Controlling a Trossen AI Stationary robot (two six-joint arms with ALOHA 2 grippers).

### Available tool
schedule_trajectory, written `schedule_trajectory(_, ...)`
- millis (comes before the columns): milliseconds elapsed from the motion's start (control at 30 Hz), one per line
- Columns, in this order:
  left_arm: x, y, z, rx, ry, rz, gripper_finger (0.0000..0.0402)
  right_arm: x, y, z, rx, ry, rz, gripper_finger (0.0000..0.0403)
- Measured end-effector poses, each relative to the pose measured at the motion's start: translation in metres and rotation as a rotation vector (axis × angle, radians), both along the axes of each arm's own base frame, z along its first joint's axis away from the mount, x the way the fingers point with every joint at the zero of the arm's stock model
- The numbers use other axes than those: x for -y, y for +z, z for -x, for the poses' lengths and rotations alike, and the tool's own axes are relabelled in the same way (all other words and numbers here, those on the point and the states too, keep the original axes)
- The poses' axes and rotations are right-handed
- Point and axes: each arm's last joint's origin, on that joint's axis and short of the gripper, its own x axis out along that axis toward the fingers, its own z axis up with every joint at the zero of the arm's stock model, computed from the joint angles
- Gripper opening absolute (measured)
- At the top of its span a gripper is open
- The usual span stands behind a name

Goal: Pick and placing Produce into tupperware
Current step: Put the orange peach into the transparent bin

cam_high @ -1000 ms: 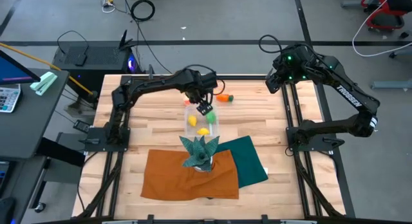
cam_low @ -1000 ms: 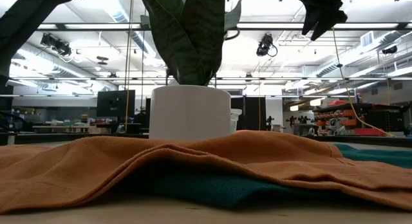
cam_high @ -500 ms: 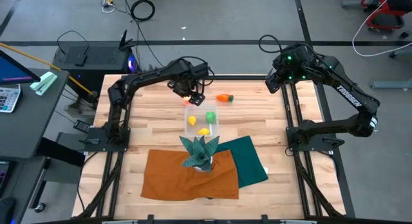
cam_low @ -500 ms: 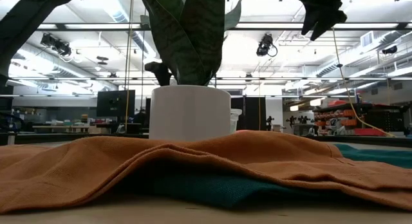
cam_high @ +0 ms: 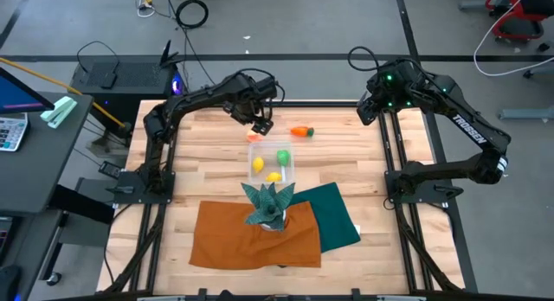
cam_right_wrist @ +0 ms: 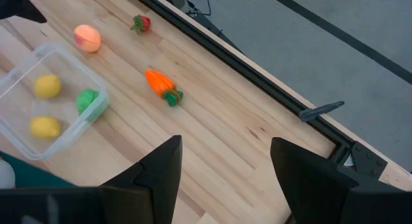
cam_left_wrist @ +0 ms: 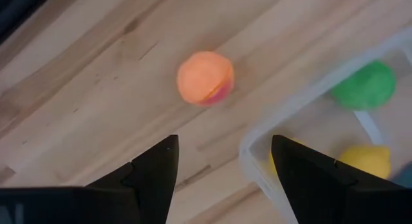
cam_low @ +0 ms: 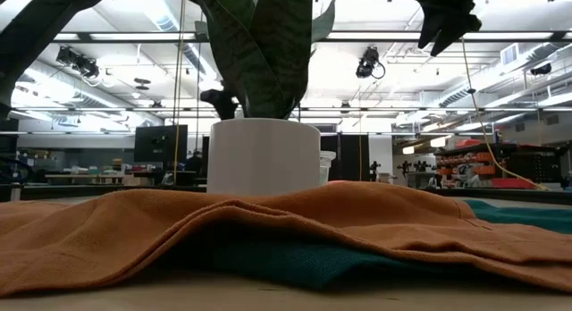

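1. Orange and pink, a small round toy peach [cam_left_wrist: 205, 78] lies on the bare wood table [cam_high: 208, 176], ahead of the left gripper [cam_left_wrist: 222, 161], whose jaws stand open and empty above it; it sits roughly on the line between them, not touching either.
2. Just beside the peach is the corner of the clear tupperware [cam_high: 287, 169], which holds a green piece [cam_high: 282, 156] and two yellow pieces [cam_high: 257, 164] [cam_high: 273, 176].
3. From above, the left gripper [cam_high: 260, 122] hangs near the table's far edge, just past the tupperware.
4. A toy carrot [cam_high: 300, 131] lies on the wood close by, and a small strawberry [cam_right_wrist: 138, 22] sits near the table's far rim.
5. The right gripper [cam_right_wrist: 225, 161] is raised at the far right corner, jaws open, holding nothing.
6. A potted teal plant [cam_high: 267, 202] stands on an orange cloth [cam_high: 251, 236] overlapping a green one [cam_high: 336, 214].
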Motion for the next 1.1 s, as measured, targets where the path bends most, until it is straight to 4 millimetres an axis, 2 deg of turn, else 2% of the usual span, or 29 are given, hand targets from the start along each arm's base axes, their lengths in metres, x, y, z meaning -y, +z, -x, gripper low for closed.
schedule_trajectory(267,-0.031,-0.012,0.006,0.033,0.198,-0.009,0.0244,0.001,0.001,-0.001,0.011,-0.004,0.005,0.0204)
schedule_trajectory(400,-0.042,-0.015,0.012,0.028,0.230,-0.004,0.0241,0.001,0.001,-0.001,0.011,-0.004,0.005,0.0204)
schedule_trajectory(600,-0.055,-0.017,0.015,0.108,0.232,0.055,0.0254,0.001,0.001,-0.001,0.011,-0.004,0.005,0.0204)
schedule_trajectory(933,-0.058,-0.035,0.010,0.080,0.197,0.105,0.0324,0.000,0.001,-0.001,0.015,-0.002,0.000,0.0204)
schedule_trajectory(1100,-0.052,-0.047,0.003,0.024,0.185,0.102,0.0370,0.000,0.001,-0.001,0.027,0.001,-0.014,0.0204)
